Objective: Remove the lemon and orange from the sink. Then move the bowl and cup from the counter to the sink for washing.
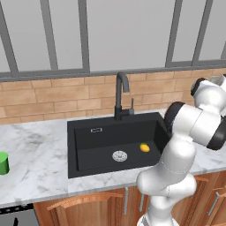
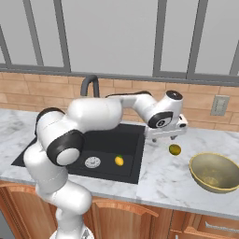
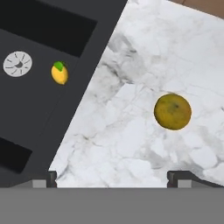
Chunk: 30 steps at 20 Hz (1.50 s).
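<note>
The bright yellow lemon (image 1: 145,148) (image 2: 119,160) (image 3: 59,73) lies on the floor of the black sink (image 1: 95,145) (image 2: 132,140) (image 3: 30,113), just right of the silver drain (image 1: 119,155). On the marble counter right of the basin rests the duller orange (image 2: 174,149) (image 3: 172,111), free of any grip. My gripper (image 2: 167,136) (image 3: 113,178) hovers open above that counter, a little over the orange, with nothing between its fingers. The golden-tan bowl (image 2: 214,172) stands farther right. The green cup (image 1: 3,163) stands at the far left of the counter.
A tall black faucet (image 1: 120,95) (image 2: 88,84) rises behind the sink against the brick wall. A wall outlet (image 2: 219,105) sits above the bowl. The marble counter (image 3: 131,144) runs along both sides of the basin, with wooden cabinets below its front edge.
</note>
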Available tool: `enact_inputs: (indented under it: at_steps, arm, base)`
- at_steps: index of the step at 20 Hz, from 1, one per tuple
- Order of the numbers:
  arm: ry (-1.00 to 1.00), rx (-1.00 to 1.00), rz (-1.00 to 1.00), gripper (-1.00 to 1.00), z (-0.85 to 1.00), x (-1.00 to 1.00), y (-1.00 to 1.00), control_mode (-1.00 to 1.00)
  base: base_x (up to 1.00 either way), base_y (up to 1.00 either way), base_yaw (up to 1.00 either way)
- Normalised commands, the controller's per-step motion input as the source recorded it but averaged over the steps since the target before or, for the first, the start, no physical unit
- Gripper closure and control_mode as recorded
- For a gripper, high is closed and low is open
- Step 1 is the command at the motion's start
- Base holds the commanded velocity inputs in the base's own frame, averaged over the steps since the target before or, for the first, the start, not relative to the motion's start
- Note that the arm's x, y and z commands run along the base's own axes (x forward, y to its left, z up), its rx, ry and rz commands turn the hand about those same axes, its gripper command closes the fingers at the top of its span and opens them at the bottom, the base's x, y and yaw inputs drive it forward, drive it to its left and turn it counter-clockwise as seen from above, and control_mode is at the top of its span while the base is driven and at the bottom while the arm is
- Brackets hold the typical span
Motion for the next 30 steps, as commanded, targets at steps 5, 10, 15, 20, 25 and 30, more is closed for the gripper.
enact_inputs:
  at_steps: [5,10,15,20,25,30]
  arm:
    - [-0.04,0.00,-0.15,-1.00,0.13,-0.27,0.36,-1.00]
    - [-0.07,0.00,-0.14,-1.00,0.13,-0.22,0.38,-1.00]
    - [-0.09,0.00,-0.13,-1.00,0.02,-0.17,0.43,-1.00]
    - [-0.07,-0.01,-0.08,-1.00,0.02,-0.06,0.45,-1.00]
    - [-0.06,-0.02,-0.05,-1.00,0.03,-0.06,0.46,-1.00]
    - [-0.02,0.00,-0.01,-1.00,0.02,-0.04,0.42,-1.00]
  base:
    - [0.00,0.00,0.00]
    - [0.00,0.00,0.00]
    - [0.00,0.00,0.00]
    - [0.00,0.00,0.00]
    - [0.00,0.00,0.00]
    - [0.00,0.00,0.00]
